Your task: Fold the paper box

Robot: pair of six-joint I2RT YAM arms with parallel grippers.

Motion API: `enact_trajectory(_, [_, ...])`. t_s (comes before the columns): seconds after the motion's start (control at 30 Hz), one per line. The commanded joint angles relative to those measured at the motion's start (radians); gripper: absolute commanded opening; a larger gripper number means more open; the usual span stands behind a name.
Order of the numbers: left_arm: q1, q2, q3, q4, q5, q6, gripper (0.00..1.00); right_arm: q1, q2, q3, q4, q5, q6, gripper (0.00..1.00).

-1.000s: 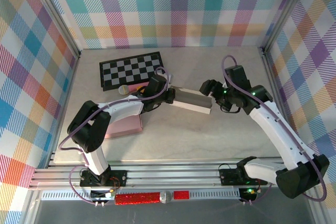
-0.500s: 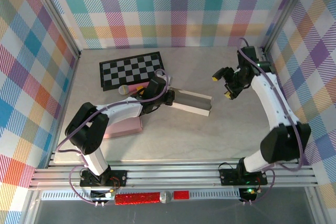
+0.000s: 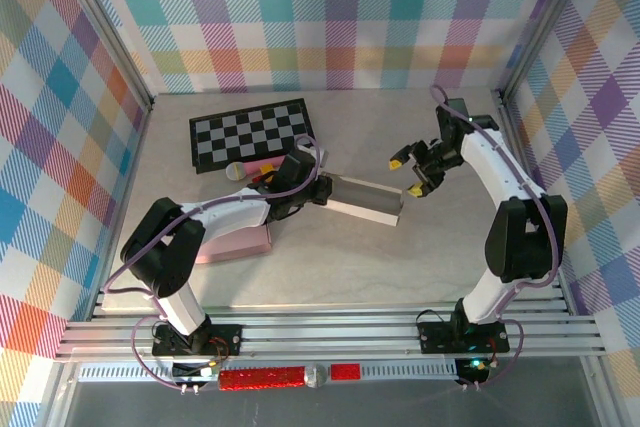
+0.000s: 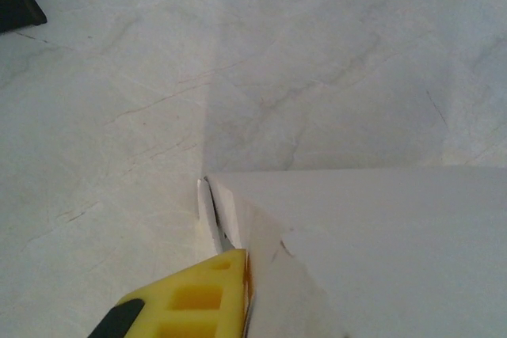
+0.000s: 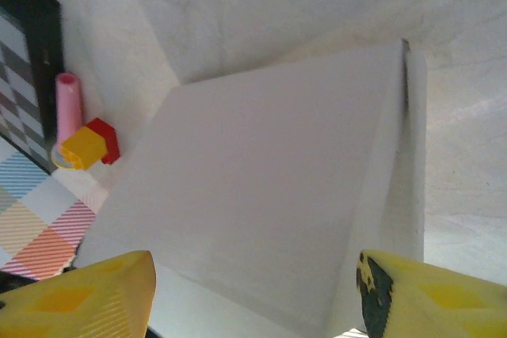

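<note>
The white paper box (image 3: pixel 365 197) lies mid-table, a long low shape running left to right. My left gripper (image 3: pixel 318 190) is at its left end, shut on the end wall. In the left wrist view one yellow finger (image 4: pixel 190 298) presses against the paper box (image 4: pixel 372 243), and the other finger is hidden behind the paper. My right gripper (image 3: pixel 410 173) hovers just off the box's right end, open, with nothing between its fingers. Seen from the right wrist, the box (image 5: pixel 269 195) lies ahead of the two spread yellow fingertips (image 5: pixel 87 298).
A black-and-white checkerboard mat (image 3: pixel 250 132) lies at the back left. A pink stick with a pale round tip (image 3: pixel 248 169) sits beside the left arm, and a flat pink pad (image 3: pixel 235 244) lies under it. Plaid walls close in the back and both sides.
The right arm pulled away from the box's right end toward the back right, then came back near that end with its jaws narrower. The left gripper stayed on the box.
</note>
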Motion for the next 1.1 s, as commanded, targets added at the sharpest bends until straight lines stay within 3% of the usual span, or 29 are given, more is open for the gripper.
enact_trajectory(0.0, [-0.027, -0.039, -0.025, -0.044, -0.008, -0.006, 0.12, 0.005, -0.048, -0.089, 0.013, -0.053, -0.01, 0.67])
enact_trajectory(0.43, [-0.079, -0.131, -0.172, -0.05, -0.025, -0.091, 0.19, 0.075, -0.153, -0.351, 0.19, -0.092, 0.088, 0.57])
enact_trajectory(0.7, [-0.08, -0.223, -0.142, -0.125, -0.013, -0.14, 0.23, 0.082, -0.15, -0.365, 0.211, -0.076, 0.098, 0.52])
enact_trajectory(0.8, [-0.08, -0.322, -0.114, -0.221, -0.014, -0.198, 0.28, 0.082, -0.152, -0.368, 0.208, -0.073, 0.099, 0.51])
enact_trajectory(0.9, [-0.079, -0.411, -0.017, -0.366, -0.04, -0.28, 0.45, 0.082, -0.154, -0.375, 0.211, -0.07, 0.098, 0.5])
enact_trajectory(0.97, [-0.064, -0.427, 0.088, -0.508, -0.055, -0.318, 0.51, 0.082, -0.156, -0.376, 0.209, -0.065, 0.097, 0.5])
enact_trajectory(1.07, [0.032, -0.378, 0.239, -0.651, 0.016, -0.385, 0.49, 0.083, -0.155, -0.375, 0.209, -0.057, 0.095, 0.49])
